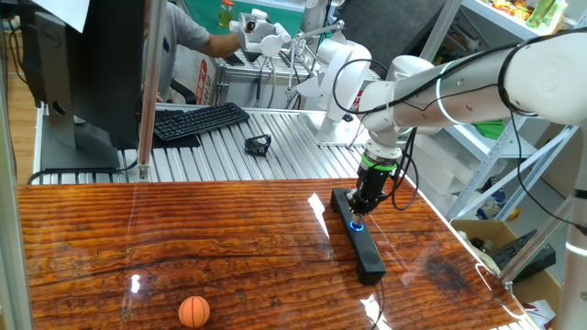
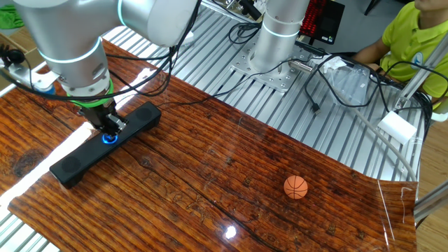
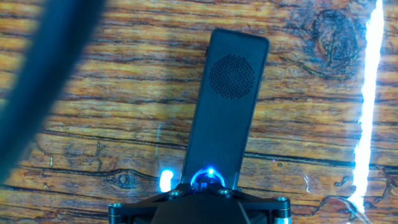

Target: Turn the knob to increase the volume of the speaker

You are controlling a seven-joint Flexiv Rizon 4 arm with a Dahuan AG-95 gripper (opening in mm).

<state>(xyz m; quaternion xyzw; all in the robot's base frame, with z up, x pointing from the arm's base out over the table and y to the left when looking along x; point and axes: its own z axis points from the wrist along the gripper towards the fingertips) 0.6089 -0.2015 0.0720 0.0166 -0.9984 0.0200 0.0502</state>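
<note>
The knob (image 3: 209,178) w/ blue light is being pinched by the closed gripper (image 1: 364,203). The speaker (image 3: 225,106) grille is being shown in all three views. A DELL logo is being seen on the monitor.

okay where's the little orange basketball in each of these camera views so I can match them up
One fixed view: the basketball lies at the bottom left, on the wooden table.
The other fixed view: it lies right of centre, low in the picture, far from the arm.
Hand view: not in it.
Shared landmark: the black speaker with the blue glowing knob, seen in all three views.
</note>
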